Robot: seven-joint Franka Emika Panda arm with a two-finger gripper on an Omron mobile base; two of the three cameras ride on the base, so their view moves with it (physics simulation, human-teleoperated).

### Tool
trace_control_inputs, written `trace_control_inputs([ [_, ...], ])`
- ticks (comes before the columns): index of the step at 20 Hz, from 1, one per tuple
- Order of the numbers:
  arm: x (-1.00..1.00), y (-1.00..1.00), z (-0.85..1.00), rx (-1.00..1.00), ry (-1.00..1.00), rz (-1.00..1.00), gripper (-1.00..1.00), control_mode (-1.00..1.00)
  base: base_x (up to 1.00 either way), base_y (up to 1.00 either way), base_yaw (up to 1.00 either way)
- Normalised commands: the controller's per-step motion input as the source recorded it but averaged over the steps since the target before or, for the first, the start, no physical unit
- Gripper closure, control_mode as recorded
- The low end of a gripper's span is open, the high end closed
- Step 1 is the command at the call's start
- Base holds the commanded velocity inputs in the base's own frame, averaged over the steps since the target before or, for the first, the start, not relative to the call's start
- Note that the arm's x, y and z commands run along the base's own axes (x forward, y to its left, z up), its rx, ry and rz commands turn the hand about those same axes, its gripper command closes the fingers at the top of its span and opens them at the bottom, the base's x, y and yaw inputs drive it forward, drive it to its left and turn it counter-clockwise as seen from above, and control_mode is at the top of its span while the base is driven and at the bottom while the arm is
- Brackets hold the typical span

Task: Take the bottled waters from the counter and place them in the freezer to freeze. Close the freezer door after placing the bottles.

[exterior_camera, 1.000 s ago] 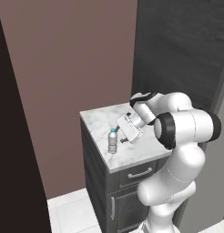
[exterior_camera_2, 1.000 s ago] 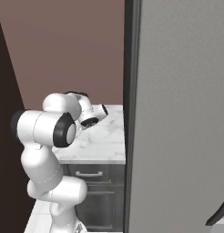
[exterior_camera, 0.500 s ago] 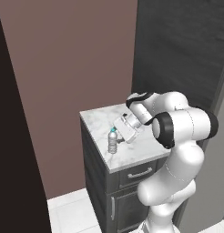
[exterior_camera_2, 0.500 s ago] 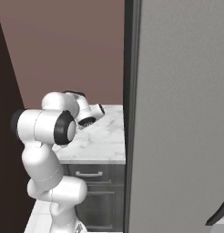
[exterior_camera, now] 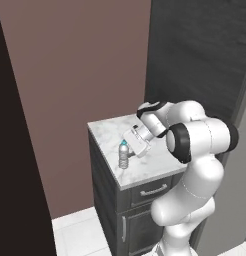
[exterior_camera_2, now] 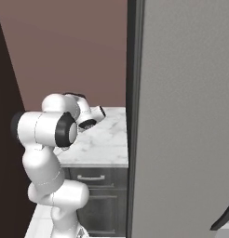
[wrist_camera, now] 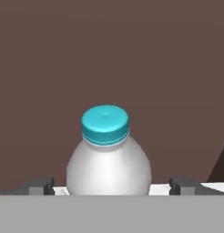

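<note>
One bottled water (exterior_camera: 124, 156), small, ribbed and clear with a light-blue cap, stands upright near the left front of the white marble counter (exterior_camera: 110, 132). My gripper (exterior_camera: 130, 147) hovers just to its right, level with its upper part. In the hand view the bottle (wrist_camera: 108, 157) sits centred between my two dark fingertips (wrist_camera: 38, 185), which stand wide on either side with gaps showing. The gripper (wrist_camera: 111, 186) is open and holds nothing. The freezer (exterior_camera: 197, 55) rises dark grey to the right of the counter, and its grey steel door (exterior_camera_2: 186, 116) stands close in the right base view.
A brown wall (exterior_camera: 80, 55) backs the counter. A tall dark panel (exterior_camera: 15, 160) stands at the left. Below the marble is a dark cabinet with a silver-handled drawer (exterior_camera: 154, 191). White floor tiles (exterior_camera: 80, 235) lie to the left of the cabinet.
My gripper has slid a little to the left across the counter, closer to the bottle. Its jaws have stayed wide and the bottle has not moved.
</note>
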Motion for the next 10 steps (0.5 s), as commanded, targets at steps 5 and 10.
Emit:
trace_control_inputs([
  [5, 0.0, 0.21, -0.09, 0.0, 0.02, 0.0, -1.0, -1.0, 0.0, 0.0, 0.0],
  [10, 0.0, 0.05, -0.04, 0.03, 0.0, 0.0, 1.0, -1.0, 0.0, 0.0, 0.0],
])
